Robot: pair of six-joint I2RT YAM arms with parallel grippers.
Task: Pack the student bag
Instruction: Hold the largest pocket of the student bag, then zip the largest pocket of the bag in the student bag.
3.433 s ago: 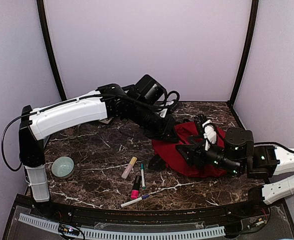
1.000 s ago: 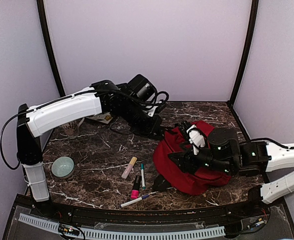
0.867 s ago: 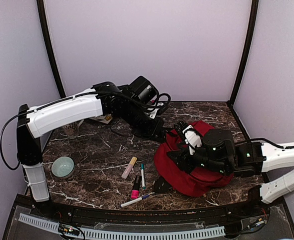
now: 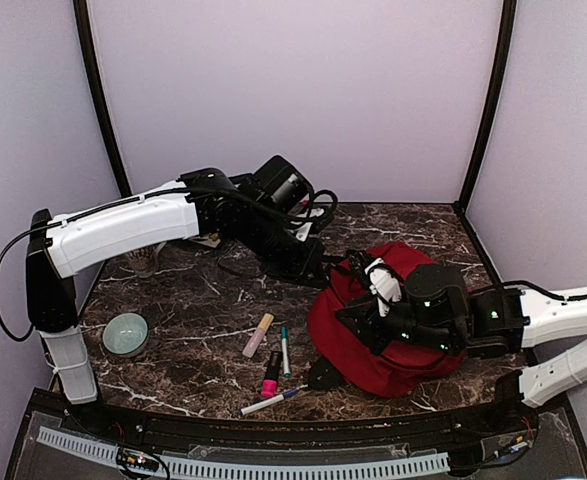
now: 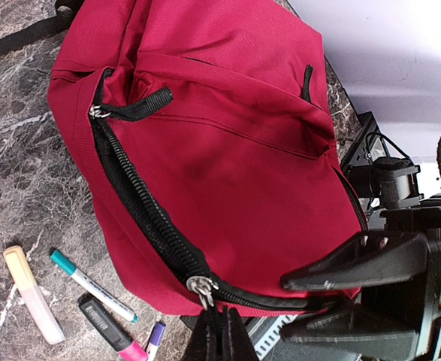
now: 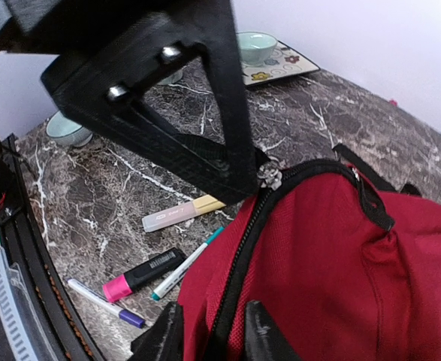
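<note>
Red woven student bag (image 4: 373,345) at four o'clock on the table (image 4: 193,300), slumped into a rounded lump. Black toothed zip down its nine o'clock side, black webbing loop near the top. Glossy dark brown marble-look tabletop, veined white.

At the bag's eleven o'clock corner, left gripper (image 5: 220,336): closed tight, black pads pressed together right under the metal zip slider (image 5: 200,286). Cannot tell whether pinching a pull tab. Over the bag's nine o'clock side, right gripper (image 6: 212,331): fingers parted, astride the zip band and red cloth. Cannot tell whether clamping or only straddling.

Near the bag's nine o'clock edge, a loose cluster of slim pens at six o'clock: pale highlighter (image 4: 258,335), teal-capped marker (image 4: 284,351), pink-and-black highlighter (image 4: 271,375), purple-tipped pen (image 4: 270,402). Round teal bowl (image 4: 125,333) at eight o'clock, well apart. Bare marble between bowl and pens. Bag's three o'clock side near the table edge, under the right arm.
</note>
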